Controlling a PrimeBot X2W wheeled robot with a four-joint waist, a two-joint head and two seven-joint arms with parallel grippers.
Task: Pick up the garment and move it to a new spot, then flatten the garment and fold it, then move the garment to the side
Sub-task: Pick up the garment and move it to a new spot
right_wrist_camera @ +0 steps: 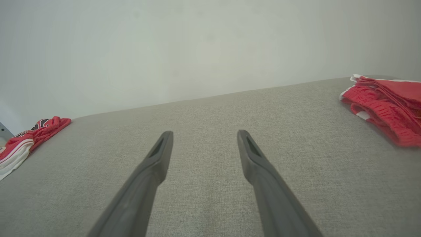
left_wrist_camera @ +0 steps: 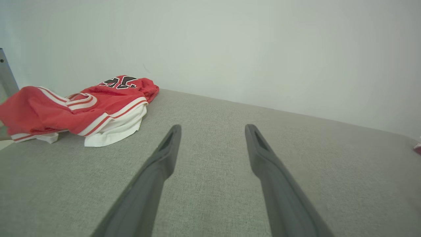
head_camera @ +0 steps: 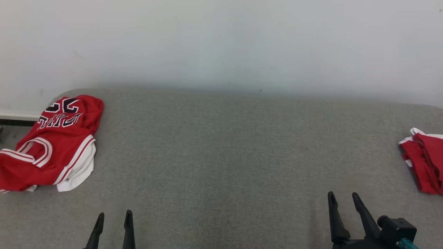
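While the garment (head_camera: pixel 52 145) lies crumpled, the left end effector (head_camera: pixel 115 213) gapes.

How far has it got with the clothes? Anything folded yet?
Possibly done: a red garment lies bunched compactly at the right edge of the grey surface, perhaps already folded. In hand: nothing; the left gripper and right gripper are both open and empty. Left: the crumpled red jersey on the left needs picking up, flattening, folding and setting aside.
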